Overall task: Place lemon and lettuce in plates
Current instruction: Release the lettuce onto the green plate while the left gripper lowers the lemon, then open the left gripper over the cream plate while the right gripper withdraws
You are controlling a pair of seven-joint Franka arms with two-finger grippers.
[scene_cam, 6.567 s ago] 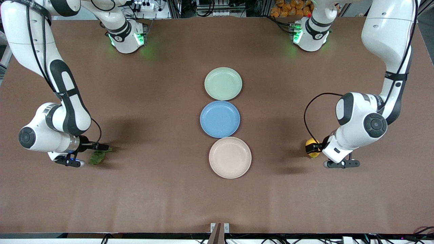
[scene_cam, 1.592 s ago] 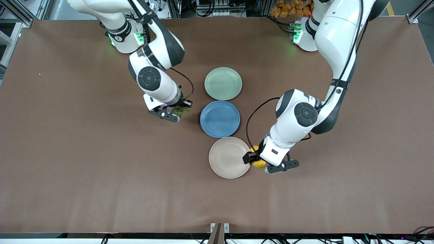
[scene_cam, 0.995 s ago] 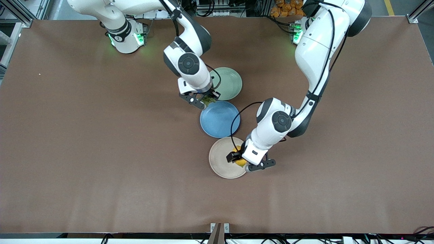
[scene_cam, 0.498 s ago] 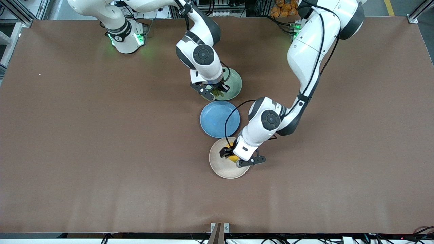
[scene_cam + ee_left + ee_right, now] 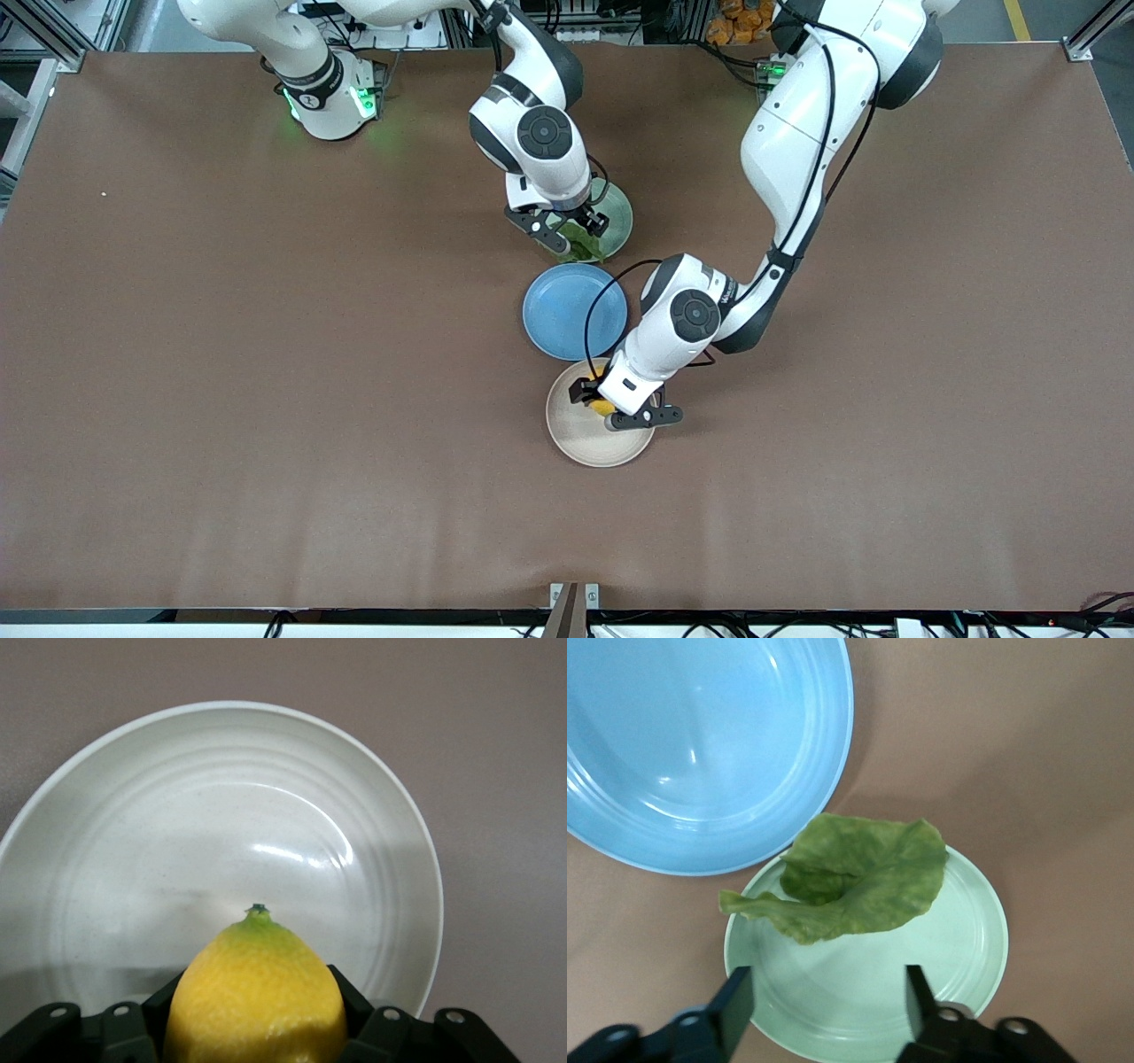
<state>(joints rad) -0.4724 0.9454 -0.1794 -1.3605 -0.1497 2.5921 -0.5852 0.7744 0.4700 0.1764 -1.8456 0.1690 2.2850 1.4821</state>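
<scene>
Lemon [image 5: 257,997] sits clamped between the fingers of the left gripper [image 5: 595,408], right over the pink plate [image 5: 576,439]. Its long way points out from the gripper, green nub first, toward the middle of the plate. So the drop looks like it only needs the fingers to part; the plate is straight below. I cannot tell whether the lemon touches the plate yet, because the gripper hides its underside.

The lettuce [image 5: 846,881] lies on the green plate [image 5: 868,992], near the rim that faces the blue plate [image 5: 563,310]. One leaf tip hangs a little over that rim. The right gripper [image 5: 567,229] is over the green plate with its fingers [image 5: 735,1001] apart, one on each side of the leaf, holding nothing. The leaf looks free of them.

In the front view the right arm covers much of the green plate, and the left arm covers part of the pink one. All three plates stand in a row near the middle of the table [image 5: 266,399].
</scene>
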